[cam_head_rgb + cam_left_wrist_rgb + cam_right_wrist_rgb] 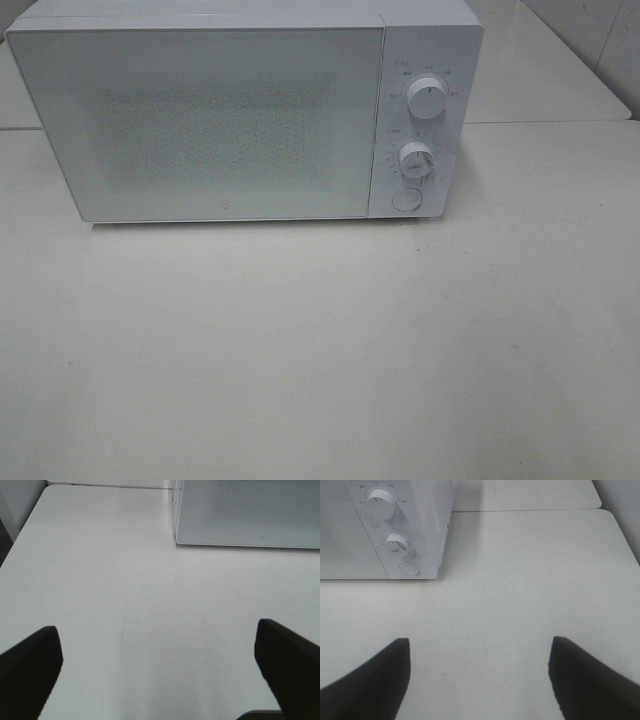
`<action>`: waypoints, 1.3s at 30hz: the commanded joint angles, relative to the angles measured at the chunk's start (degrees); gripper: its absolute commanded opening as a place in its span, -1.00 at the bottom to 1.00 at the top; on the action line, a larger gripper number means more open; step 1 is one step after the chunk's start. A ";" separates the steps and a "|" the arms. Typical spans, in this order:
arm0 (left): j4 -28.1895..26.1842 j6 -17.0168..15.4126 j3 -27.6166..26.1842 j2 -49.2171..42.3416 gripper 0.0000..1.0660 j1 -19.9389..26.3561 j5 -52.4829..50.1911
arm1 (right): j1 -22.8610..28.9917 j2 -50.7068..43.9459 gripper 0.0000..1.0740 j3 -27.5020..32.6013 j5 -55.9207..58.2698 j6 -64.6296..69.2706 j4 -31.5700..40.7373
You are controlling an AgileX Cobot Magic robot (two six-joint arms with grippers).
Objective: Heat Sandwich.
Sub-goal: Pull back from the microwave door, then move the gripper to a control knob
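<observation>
A white microwave (240,110) stands at the back of the white table (320,350) with its door shut. It has two round knobs, an upper knob (428,98) and a lower knob (415,159), and a round button (406,199) on its right panel. The sandwich is not in view in any frame. My left gripper (157,652) is open and empty above the table, left of the microwave front (250,515). My right gripper (480,665) is open and empty above the table, in front of and to the right of the microwave's control panel (395,530). Neither gripper shows in the exterior high view.
A second table (550,70) abuts behind and to the right of the microwave. The table's left edge (22,535) shows in the left wrist view, its right edge (620,535) in the right wrist view.
</observation>
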 commanded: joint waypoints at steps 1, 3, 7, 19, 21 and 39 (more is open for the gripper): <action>-0.34 -0.17 0.17 -1.38 0.88 0.17 -0.80 | -0.40 4.07 0.38 -0.34 -4.53 -0.57 0.00; -0.34 -0.17 0.17 -1.38 0.88 0.17 -0.80 | -0.40 4.98 0.38 -0.34 -5.56 -0.57 0.00; -0.34 -0.17 0.17 -1.38 0.88 0.17 -0.80 | -0.40 8.71 0.38 -0.34 -9.40 -0.57 0.00; -0.34 -0.17 0.17 -1.38 0.88 0.17 -0.80 | -0.40 20.91 0.38 -0.34 -21.14 -0.57 0.00; -0.34 -0.17 0.17 -1.38 0.88 0.17 -0.80 | -0.40 23.55 0.38 -0.34 -23.61 -0.57 0.00; -0.34 -0.17 0.17 -1.38 0.88 0.17 -0.80 | -0.29 34.61 0.38 4.30 -48.07 -1.03 -0.40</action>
